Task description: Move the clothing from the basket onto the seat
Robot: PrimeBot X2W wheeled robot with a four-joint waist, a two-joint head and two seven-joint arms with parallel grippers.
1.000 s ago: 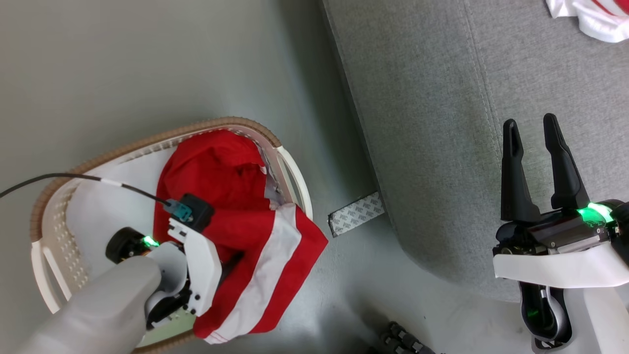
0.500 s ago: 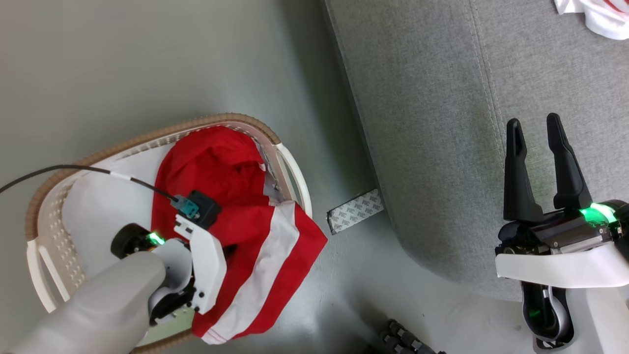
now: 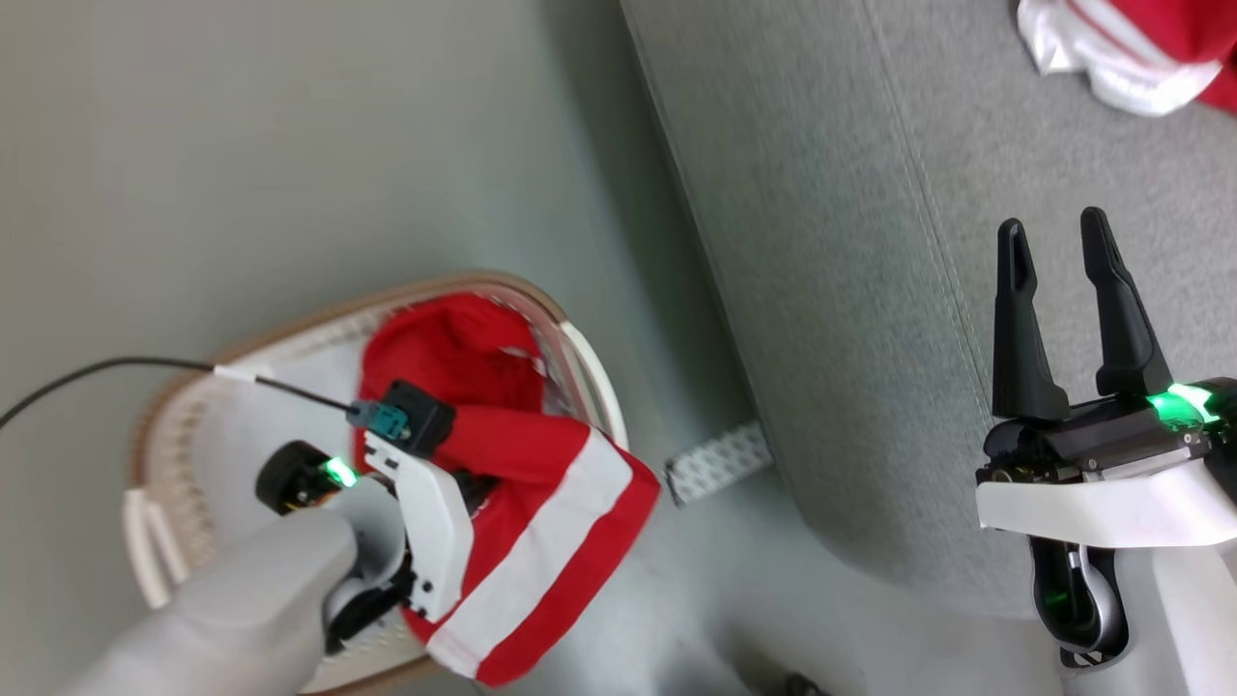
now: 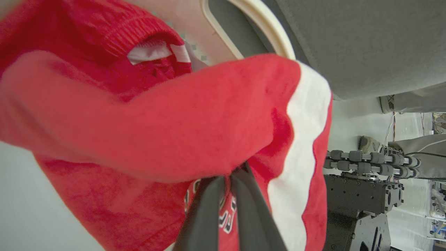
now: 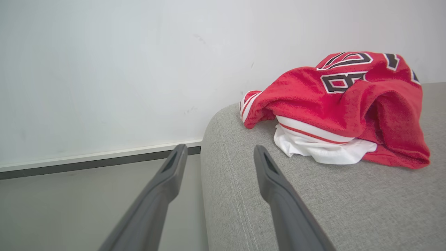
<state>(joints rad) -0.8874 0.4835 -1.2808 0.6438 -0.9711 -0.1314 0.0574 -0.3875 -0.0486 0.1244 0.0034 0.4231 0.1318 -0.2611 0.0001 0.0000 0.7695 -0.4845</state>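
Newly clamped on the red clothing (image 4: 167,118), the left gripper (image 4: 231,174) at 8 o'clock, cloth draped over the basket (image 3: 583,350) rim, right gripper (image 3: 1051,222) spread apart, empty, above the seat (image 3: 850,290) at 3 o'clock

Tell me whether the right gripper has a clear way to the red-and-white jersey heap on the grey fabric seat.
Probably yes: the open right gripper points roughly toward the red-and-white jersey heap, with bare grey fabric seat between them.
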